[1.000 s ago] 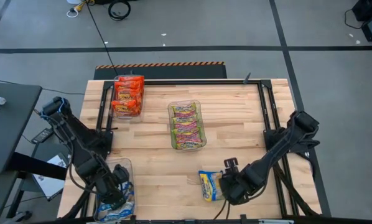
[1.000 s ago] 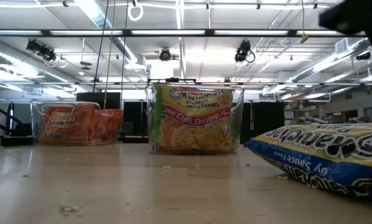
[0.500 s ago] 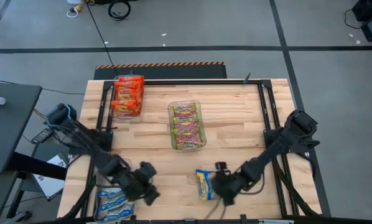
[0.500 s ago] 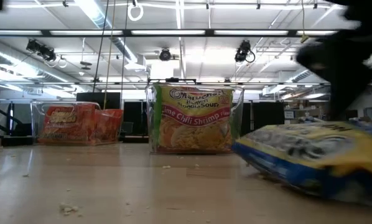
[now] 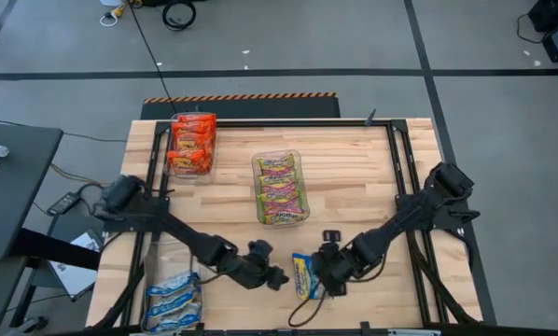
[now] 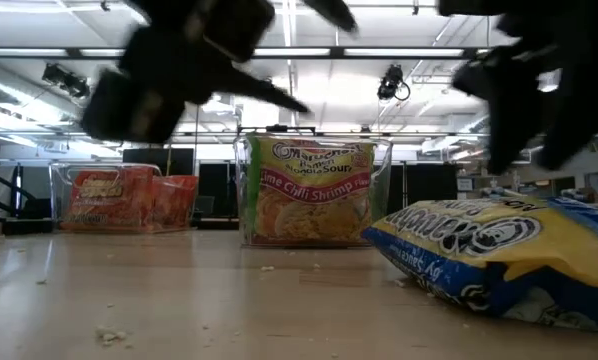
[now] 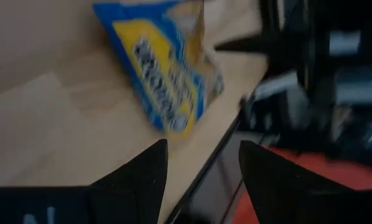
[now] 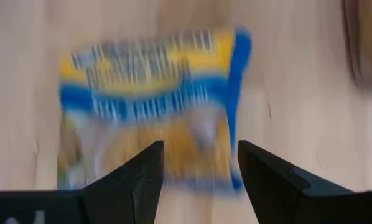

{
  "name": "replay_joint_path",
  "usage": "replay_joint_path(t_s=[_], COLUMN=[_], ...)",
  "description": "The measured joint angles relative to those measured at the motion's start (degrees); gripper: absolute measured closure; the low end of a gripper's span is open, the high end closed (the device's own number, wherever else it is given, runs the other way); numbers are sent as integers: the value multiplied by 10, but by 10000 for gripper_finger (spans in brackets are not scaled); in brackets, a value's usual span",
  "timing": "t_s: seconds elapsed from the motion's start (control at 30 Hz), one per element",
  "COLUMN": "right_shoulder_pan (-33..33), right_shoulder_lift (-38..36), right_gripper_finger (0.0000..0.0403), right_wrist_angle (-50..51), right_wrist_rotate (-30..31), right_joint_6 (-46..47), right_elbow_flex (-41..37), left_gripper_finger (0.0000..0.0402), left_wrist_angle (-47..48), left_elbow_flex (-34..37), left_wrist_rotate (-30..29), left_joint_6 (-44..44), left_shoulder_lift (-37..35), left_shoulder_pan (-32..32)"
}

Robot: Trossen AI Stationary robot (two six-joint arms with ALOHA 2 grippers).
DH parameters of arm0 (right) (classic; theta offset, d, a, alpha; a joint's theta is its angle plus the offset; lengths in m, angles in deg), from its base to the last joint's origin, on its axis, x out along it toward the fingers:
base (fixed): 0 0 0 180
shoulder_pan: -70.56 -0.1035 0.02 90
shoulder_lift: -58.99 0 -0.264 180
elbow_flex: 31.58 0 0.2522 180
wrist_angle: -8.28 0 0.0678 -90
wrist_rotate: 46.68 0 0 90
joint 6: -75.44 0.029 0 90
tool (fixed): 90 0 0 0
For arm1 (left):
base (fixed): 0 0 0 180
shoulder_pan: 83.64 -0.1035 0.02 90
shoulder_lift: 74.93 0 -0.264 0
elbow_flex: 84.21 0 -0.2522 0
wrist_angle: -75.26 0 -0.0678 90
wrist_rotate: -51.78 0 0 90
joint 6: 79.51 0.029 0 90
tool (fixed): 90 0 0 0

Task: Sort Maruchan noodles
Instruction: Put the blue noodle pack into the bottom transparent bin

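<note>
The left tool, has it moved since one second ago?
Yes. The left tool has swung away from the bin of blue packets, toward the loose blue packet.

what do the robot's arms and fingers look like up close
Both arms are dark, almost black, slim jointed links with thicker rounded joints. The left gripper and right gripper each end in two fingers: flat, matte black and tapering to a point. Thin black cables trail near the right arm's wrist.

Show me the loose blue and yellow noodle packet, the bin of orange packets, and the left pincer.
Loose blue-yellow packet (image 5: 304, 276), high view, its middle.
Bin of orange packets (image 5: 192, 145), high view, middle.
Left pincer (image 5: 277, 278), high view, between fingertips.
</note>
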State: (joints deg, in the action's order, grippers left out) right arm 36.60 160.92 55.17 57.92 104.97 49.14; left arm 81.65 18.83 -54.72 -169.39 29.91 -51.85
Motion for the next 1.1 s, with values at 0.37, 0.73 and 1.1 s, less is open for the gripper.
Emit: replay_joint_path(t_s=[0.37, 0.73, 1.1], right_shoulder_pan=[-108, -155, -197], right_shoulder_lift=[-59, -150, -167], right_gripper_finger=[193, 192, 192], right_wrist_angle=[314, 385, 397], right_wrist_rotate=[3, 31, -16], right_joint_6=[248, 435, 531], right_elbow_flex=[55, 55, 72], left_gripper_finger=[200, 206, 241], left_wrist_angle=[-137, -137, 87], left_elbow_flex=[-13, -95, -184], left_wrist_rotate=[-58, -52, -44], left_joint_6=[-55, -60, -39], left_shoulder_lift=[130, 204, 195], left_shoulder_pan=[-6, -27, -34])
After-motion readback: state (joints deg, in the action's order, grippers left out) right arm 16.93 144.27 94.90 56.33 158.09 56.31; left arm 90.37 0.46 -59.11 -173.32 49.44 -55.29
